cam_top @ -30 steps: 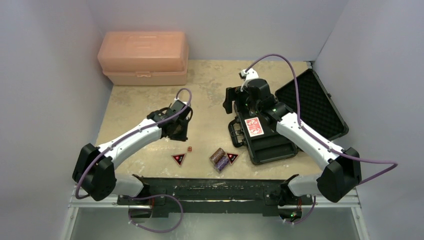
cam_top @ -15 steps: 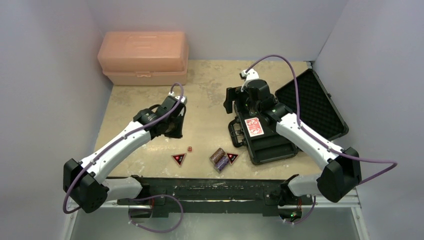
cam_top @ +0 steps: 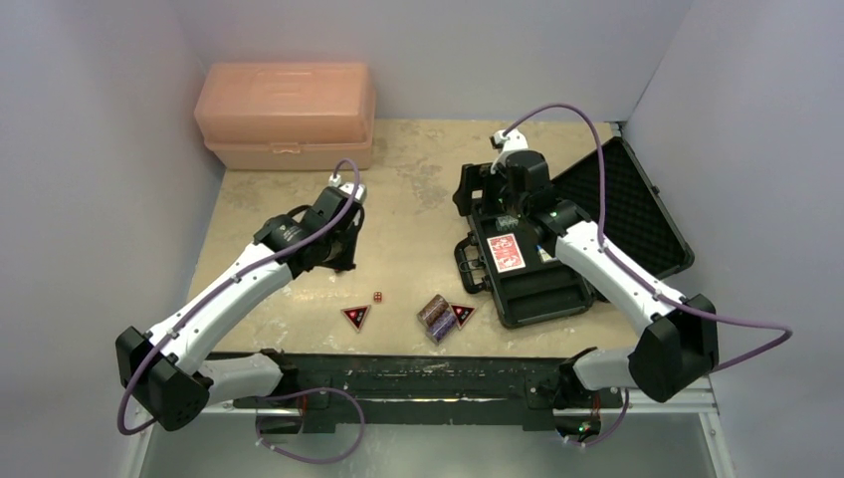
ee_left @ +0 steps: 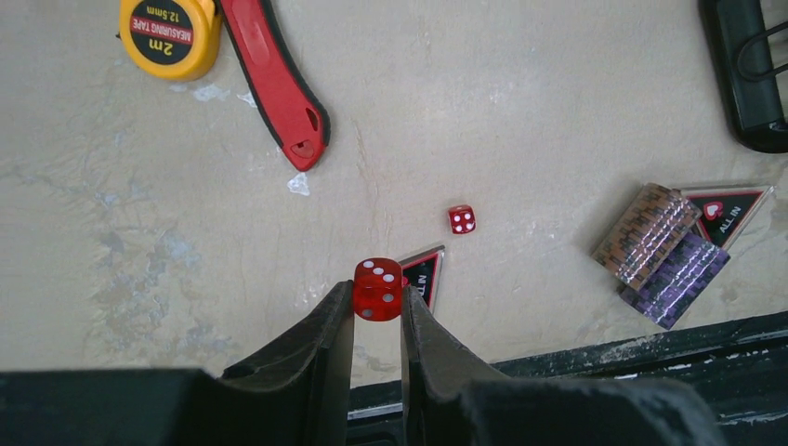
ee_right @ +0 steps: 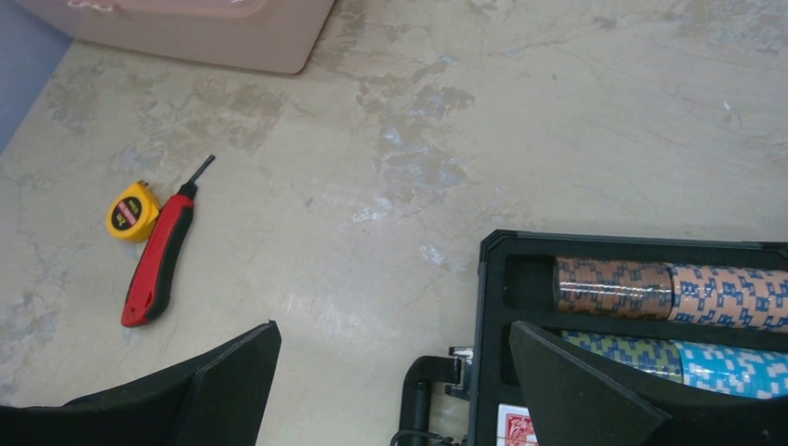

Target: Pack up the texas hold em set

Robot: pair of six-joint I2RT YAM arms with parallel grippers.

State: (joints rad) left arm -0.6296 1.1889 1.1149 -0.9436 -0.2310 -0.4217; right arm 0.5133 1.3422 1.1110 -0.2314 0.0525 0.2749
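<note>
Case (cam_top: 542,289) lies open at the bench's (cam_top: 418,199) right edge, chip stacks (ee_right: 669,288) slotted inside. Left gripper (ee_left: 378,314) pinches a red die (ee_left: 378,289) above bench centre-left. Right gripper (ee_right: 392,330) jaws spread wide over the case's far end.

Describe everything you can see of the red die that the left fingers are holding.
The red die is a small glossy cube, plastic by its look, with rounded corners and white pips; two faces show. It is pinched at the very tips of the two black left fingers, one on each side, nothing else touching it. It appears held above the table, roughly level, partly covering a black-red triangular token lying below.
</note>
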